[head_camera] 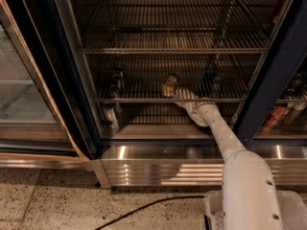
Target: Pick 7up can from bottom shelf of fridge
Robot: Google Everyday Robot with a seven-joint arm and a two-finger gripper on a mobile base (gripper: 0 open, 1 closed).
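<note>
The fridge (76, 104) stands open, with a black frame and wire racks inside. On the bottom shelf (144, 99) a small greenish can with pale markings, the 7up can (168, 86), stands near the front rail at the middle. My gripper (176, 95) reaches in from the lower right on a white arm (225, 138) and is right against the can's lower right side. Its grip on the can is hidden by the wrist.
A darker can (116, 83) stands on the same shelf at the left and another (210, 83) at the right. A shiny silver can (110, 115) stands below on the fridge floor at the left. The glass door (24, 95) is open to the left. A black cable (144, 207) lies on the floor.
</note>
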